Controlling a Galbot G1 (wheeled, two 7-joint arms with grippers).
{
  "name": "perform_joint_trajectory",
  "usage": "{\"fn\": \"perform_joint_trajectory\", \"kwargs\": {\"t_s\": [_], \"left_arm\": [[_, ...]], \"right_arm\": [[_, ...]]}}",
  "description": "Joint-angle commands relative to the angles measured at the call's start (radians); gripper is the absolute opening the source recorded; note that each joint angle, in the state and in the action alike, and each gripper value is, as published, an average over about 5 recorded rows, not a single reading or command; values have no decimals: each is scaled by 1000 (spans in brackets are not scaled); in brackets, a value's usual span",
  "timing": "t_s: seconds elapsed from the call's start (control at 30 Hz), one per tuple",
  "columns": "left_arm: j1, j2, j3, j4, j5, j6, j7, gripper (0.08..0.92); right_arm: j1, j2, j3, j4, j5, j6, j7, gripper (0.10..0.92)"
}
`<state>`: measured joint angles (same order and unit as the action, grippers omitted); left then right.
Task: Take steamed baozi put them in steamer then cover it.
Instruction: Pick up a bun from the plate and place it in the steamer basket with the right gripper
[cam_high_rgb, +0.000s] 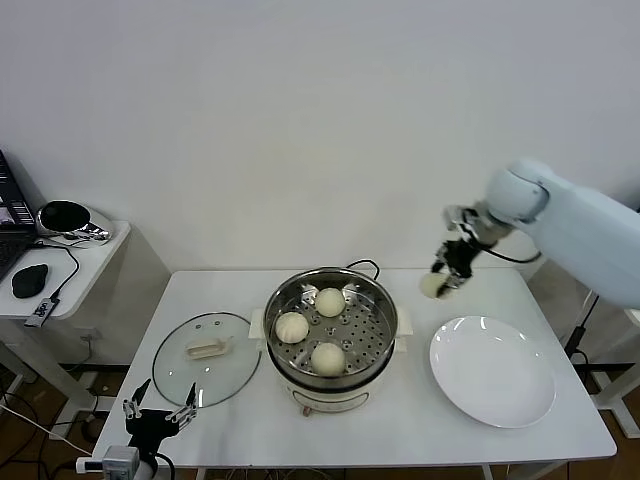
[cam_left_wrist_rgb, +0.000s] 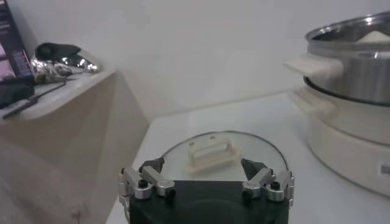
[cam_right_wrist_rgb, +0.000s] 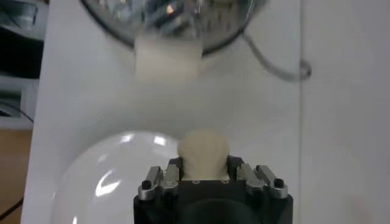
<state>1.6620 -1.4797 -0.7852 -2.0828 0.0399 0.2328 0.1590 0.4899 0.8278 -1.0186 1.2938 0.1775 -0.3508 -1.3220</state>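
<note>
While three baozi (cam_high_rgb: 328, 358) sit in steamer (cam_high_rgb: 380, 300), right gripper (cam_high_rgb: 442, 280) fingers clench fourth baozi (cam_high_rgb: 433, 286) above worktop's (cam_high_rgb: 400, 420) far edge; left gripper (cam_high_rgb: 158, 412) fingers spread, cover (cam_high_rgb: 205, 360) unplaced.

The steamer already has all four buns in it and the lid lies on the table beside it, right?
Not quite: the steamer holds three buns. The fourth bun is in the right gripper, held above the table between steamer and plate, as the head view shows. The lid does lie on the table beside the steamer.
</note>
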Motion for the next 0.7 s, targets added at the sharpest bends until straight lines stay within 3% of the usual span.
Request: {"fn": "perform_joint_trajectory", "kwargs": {"t_s": [0.03, 0.7], "left_arm": [[8, -1, -7, -16, -19, 0, -1, 823], [-1, 3, -18, -10, -47, 8, 1, 823]], "right_arm": [[164, 206, -182, -18, 152, -59, -3, 467], [-62, 288, -135, -46, 2, -82, 29, 467]]}}
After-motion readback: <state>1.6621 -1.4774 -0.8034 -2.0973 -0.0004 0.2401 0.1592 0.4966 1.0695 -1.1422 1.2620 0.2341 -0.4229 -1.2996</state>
